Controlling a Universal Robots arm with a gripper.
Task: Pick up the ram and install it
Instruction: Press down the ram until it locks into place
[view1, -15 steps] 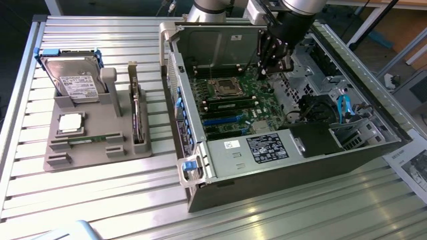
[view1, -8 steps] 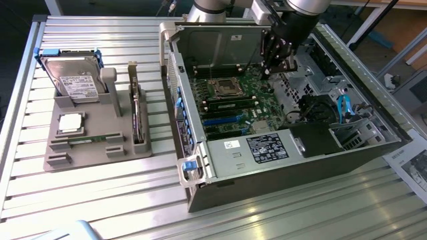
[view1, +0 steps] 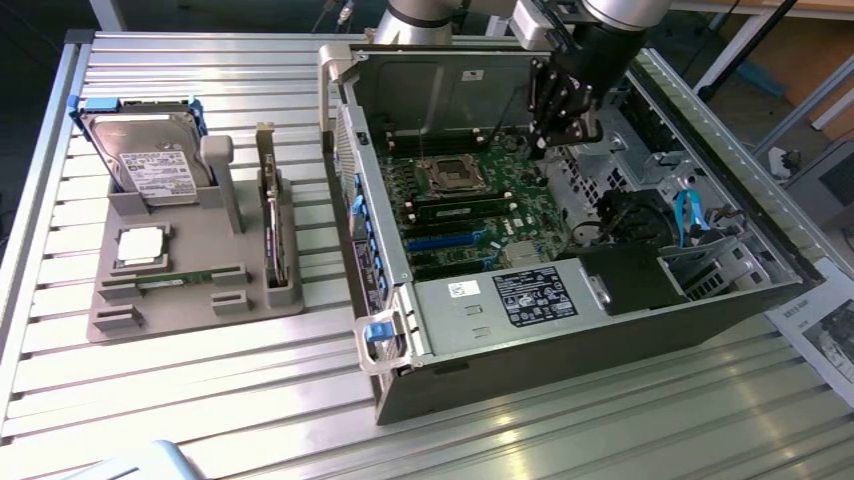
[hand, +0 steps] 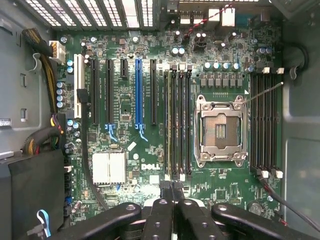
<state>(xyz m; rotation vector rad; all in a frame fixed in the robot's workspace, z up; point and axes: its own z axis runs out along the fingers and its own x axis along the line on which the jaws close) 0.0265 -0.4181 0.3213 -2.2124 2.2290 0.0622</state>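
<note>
The ram (view1: 176, 278) is a thin green stick lying flat in the rear of the two low slots of the grey fixture (view1: 200, 250), at the exterior view's left. My gripper (view1: 545, 145) hangs inside the open computer case (view1: 534, 330), well above the motherboard (view1: 467, 215) and far from the ram. In the wrist view its black fingertips (hand: 172, 192) are pressed together with nothing between them, over the long memory slots (hand: 177, 125) beside the bare processor socket (hand: 220, 131). A second bank of memory slots (hand: 265, 122) lies on the socket's other side.
The fixture also carries a hard drive (view1: 150, 160) standing upright, a square silvery processor chip (view1: 140, 245) and a tall dark expansion card (view1: 271, 225). Cable bundles (view1: 641, 215) and a black shroud (view1: 627, 280) fill the case beside the motherboard. A slatted metal table (view1: 200, 400) lies underneath.
</note>
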